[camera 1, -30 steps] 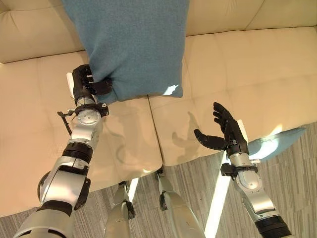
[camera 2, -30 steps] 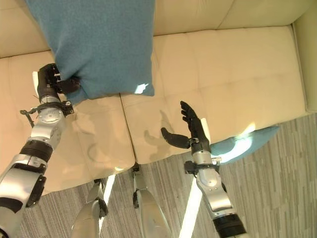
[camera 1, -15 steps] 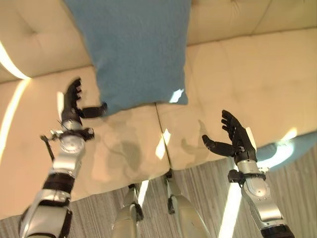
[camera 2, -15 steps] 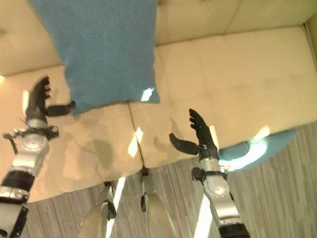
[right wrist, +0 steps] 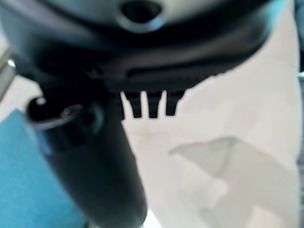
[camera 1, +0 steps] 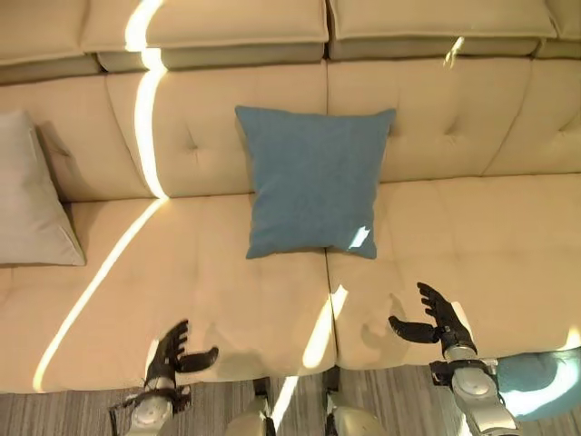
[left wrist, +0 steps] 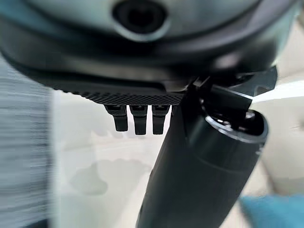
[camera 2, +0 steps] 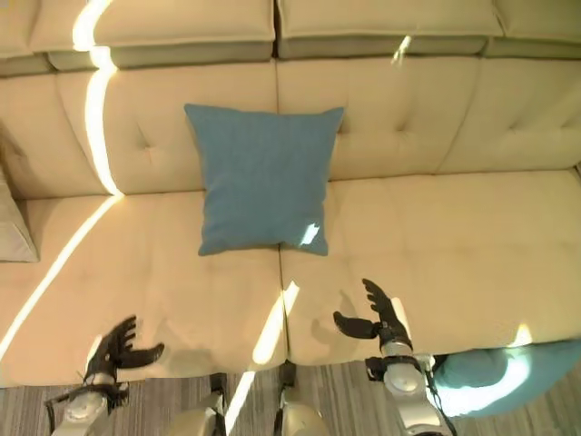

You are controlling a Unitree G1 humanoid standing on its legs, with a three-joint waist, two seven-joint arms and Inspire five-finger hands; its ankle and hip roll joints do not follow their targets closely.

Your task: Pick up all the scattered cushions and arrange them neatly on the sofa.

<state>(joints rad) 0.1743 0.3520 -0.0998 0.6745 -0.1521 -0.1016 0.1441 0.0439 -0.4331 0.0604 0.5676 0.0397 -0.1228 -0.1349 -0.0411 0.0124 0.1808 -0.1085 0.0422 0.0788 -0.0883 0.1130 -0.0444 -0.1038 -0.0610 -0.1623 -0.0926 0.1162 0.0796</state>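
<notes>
A blue cushion point(camera 1: 313, 182) stands upright against the backrest of the cream sofa point(camera 1: 472, 227), at the seam between two seat cushions. A second blue cushion point(camera 2: 495, 377) lies on the floor at the sofa's front right corner. A grey cushion point(camera 1: 32, 204) leans at the sofa's left end. My left hand point(camera 1: 172, 354) is open over the front edge of the left seat, holding nothing. My right hand point(camera 1: 436, 318) is open over the front edge of the right seat, just left of the floor cushion.
Grey striped carpet point(camera 2: 508, 422) runs along the front of the sofa. Bright sun streaks cross the left seat point(camera 1: 100, 272) and the seam. The right seat is wide and bare.
The left hand let go of the blue cushion and drew back to the seat's front edge. The camera pulled back, so more of the sofa and a grey cushion came into view.
</notes>
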